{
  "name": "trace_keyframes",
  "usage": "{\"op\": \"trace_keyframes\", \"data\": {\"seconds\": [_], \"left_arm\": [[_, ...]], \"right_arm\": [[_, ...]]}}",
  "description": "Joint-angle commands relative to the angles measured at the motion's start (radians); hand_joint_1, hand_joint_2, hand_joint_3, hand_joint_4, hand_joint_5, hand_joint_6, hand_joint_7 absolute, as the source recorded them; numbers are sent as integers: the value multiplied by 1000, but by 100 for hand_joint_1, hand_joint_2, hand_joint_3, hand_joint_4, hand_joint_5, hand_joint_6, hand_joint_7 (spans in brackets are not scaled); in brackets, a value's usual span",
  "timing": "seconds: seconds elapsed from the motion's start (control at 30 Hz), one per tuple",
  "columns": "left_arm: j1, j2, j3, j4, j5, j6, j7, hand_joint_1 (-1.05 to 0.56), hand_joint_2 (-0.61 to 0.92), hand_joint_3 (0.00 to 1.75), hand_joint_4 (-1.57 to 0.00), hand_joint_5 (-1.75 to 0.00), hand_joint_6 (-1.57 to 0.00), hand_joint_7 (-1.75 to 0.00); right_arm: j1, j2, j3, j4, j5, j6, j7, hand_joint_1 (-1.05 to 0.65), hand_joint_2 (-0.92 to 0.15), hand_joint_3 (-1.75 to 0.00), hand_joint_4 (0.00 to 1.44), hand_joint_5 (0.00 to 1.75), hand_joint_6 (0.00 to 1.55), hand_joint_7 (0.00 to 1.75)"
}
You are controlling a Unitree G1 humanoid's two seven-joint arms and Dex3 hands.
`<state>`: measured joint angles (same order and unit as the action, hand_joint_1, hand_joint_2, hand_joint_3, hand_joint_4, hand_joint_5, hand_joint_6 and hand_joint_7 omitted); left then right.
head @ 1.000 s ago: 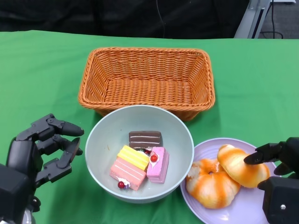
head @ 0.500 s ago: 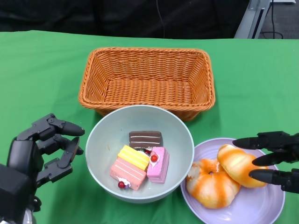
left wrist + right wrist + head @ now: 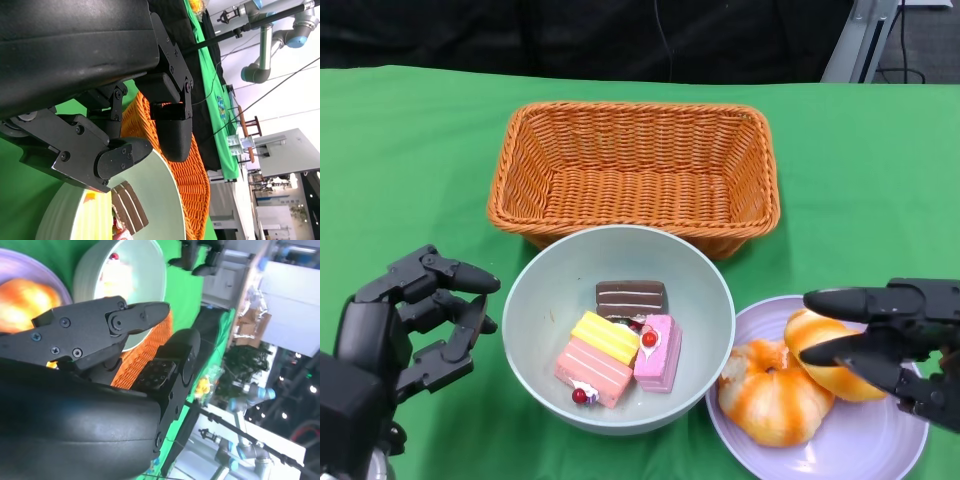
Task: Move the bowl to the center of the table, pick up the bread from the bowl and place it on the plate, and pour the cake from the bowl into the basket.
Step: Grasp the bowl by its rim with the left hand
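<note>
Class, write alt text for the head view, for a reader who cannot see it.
A pale bowl holding four cake slices sits on a green table, between an empty wicker basket behind it and a purple plate with two bread pieces to its right. The nearly closed left hand waits beside the bowl; the open right hand hovers over the bread.

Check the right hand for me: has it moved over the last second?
Yes. The right hand has come in from the picture's right edge, its fingers now spread above the bread on the plate, nearer the bowl.
</note>
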<state>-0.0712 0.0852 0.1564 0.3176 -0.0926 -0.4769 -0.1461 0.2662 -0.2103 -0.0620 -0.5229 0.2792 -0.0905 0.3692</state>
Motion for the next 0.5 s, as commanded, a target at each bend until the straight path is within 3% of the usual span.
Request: {"op": "trace_keyframes", "data": {"seconds": [0.03,0.1,0.23,0.43,0.5], "left_arm": [[-5,36,14,2,-13,-43,-21,-5,61,86,-75,-136,-80,-105],[2,43,17,-22,-28,-38,-35,-5,60,86,-74,-135,-80,-104],[26,61,20,-102,-72,-2,-70,-11,75,49,-69,-118,-79,-83],[87,125,1,-232,-25,15,-112,-15,75,38,-62,-102,-75,-55],[117,165,-8,-268,29,-8,-126,-32,85,15,-61,-68,-74,-28]], "right_arm": [[13,21,-3,2,115,79,-3,-4,-73,-73,75,137,80,92],[17,27,-9,5,170,131,-11,-4,-72,-80,71,150,73,112],[17,32,-32,14,274,244,-33,-6,-77,-84,66,171,60,143],[0,46,-58,77,325,276,-26,-6,-77,-88,69,175,54,154],[-1,60,-54,95,325,272,-27,-4,-76,-94,70,175,52,160]]}}
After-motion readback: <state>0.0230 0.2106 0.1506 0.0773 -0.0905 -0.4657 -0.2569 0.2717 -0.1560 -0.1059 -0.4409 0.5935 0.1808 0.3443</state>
